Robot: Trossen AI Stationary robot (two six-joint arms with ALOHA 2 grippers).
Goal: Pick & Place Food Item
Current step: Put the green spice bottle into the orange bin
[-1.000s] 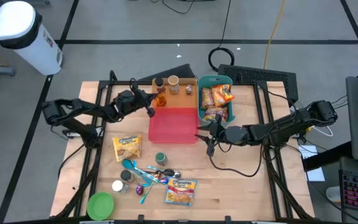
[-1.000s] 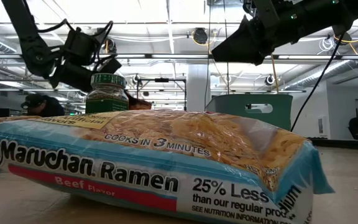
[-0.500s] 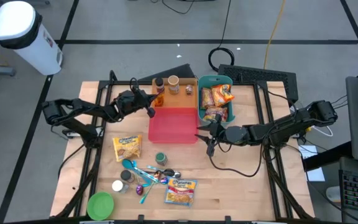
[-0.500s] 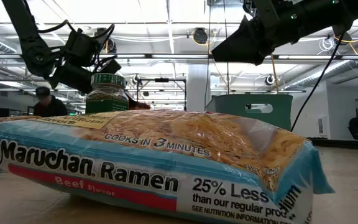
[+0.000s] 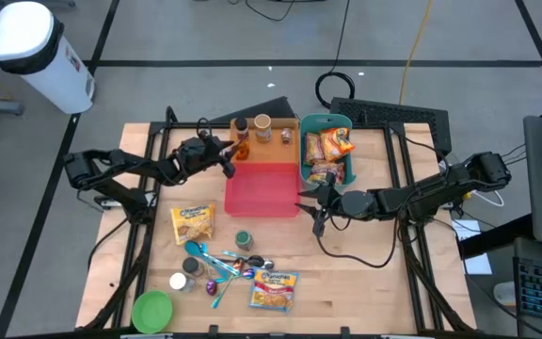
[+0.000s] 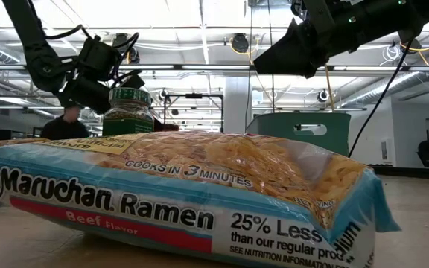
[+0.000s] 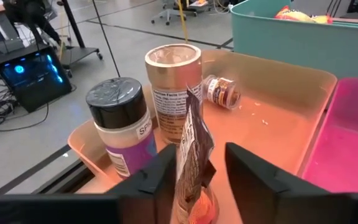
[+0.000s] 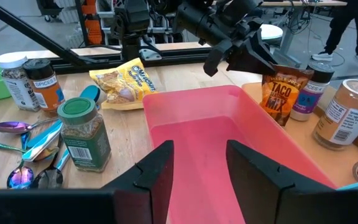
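An orange taco seasoning packet [image 5: 243, 149] stands upright on its lower edge in the beige tray [image 5: 280, 122] at the table's far side; it also shows in the left wrist view [image 7: 193, 146] and the right wrist view [image 8: 283, 92]. My left gripper [image 5: 228, 162] is open at the packet, one finger on each side of its upper part [image 7: 201, 152], and I see no touch. My right gripper [image 5: 313, 209] is open and empty above the near right corner of the pink tray [image 5: 263, 188].
The beige tray also holds a dark-lidded spice jar [image 7: 120, 124], a tan-lidded jar [image 7: 174, 81] and a small jar lying down [image 7: 219, 92]. A teal bin [image 5: 346, 174] holds ramen packs. Ramen packs [image 5: 193, 222] [image 5: 274, 289], a green-lidded jar [image 5: 244, 240], spoons [image 5: 219, 264] and a green bowl [image 5: 152, 309] lie nearer.
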